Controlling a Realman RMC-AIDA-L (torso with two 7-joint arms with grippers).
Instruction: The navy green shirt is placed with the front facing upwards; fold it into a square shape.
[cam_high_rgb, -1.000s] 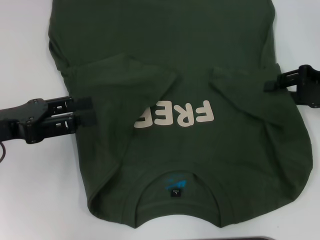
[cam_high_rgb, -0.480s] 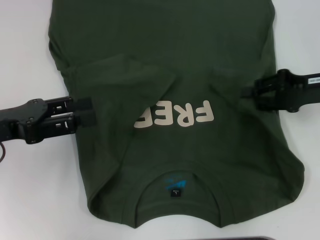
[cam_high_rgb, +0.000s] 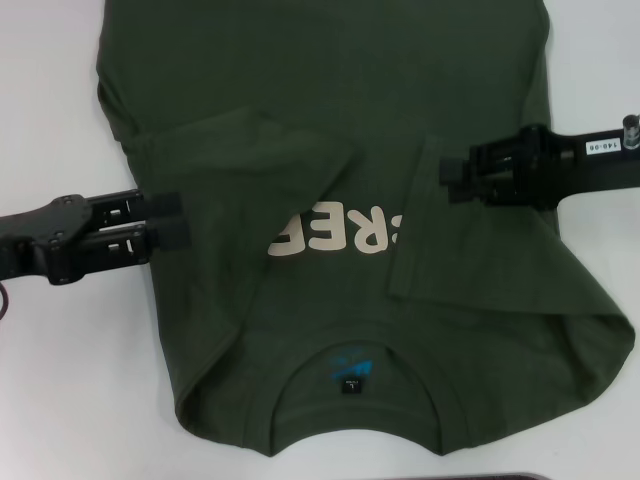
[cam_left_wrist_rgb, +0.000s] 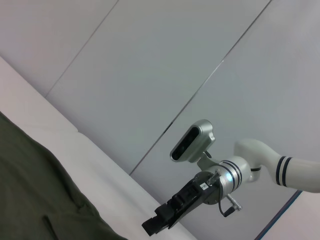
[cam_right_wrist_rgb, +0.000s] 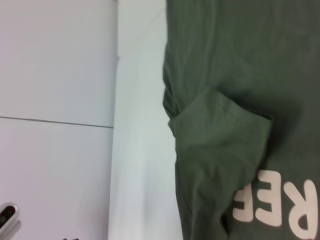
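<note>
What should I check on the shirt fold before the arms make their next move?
1. Dark olive-green cotton T-shirt front up on the white table: ok, cream lettering and collar show.
2. Left-side flap over the chest: ok, it covers the lettering's end.
3. Right-side flap over the chest: ok, it covers the lettering's start.
4. Right gripper over its flap: ok; grip cannot tell.
5. Left gripper at the shirt's left edge: ok; grip cannot tell.
6. Hem folded: cannot tell, it is out of frame.

Black left gripper (cam_high_rgb: 165, 224) and right gripper (cam_high_rgb: 452, 176); small white label with numbers behind the right one.
</note>
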